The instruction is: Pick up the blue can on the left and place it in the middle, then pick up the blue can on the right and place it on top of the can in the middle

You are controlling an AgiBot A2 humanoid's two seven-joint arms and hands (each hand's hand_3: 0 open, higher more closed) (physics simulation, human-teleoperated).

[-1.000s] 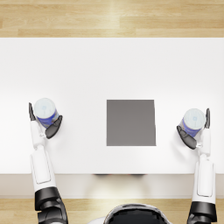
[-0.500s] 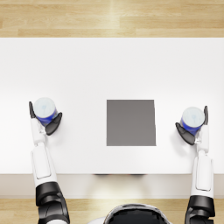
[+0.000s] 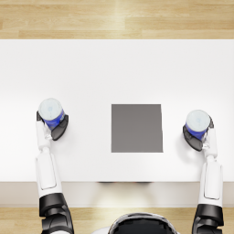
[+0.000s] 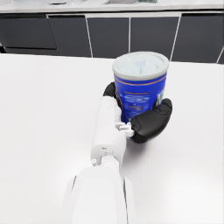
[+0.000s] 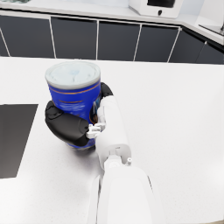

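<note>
Left wrist view, upright blue can (image 4: 140, 89), pale lid

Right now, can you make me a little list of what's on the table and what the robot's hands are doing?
table: white table
middle: dark grey square mat, nothing on it
left can: blue can with pale lid, upright, left of the mat
right can: blue can with pale lid, upright, right of the mat
left hand: wrapped around the left can
right hand: wrapped around the right can
stacked yet: no, both cans are apart
</note>
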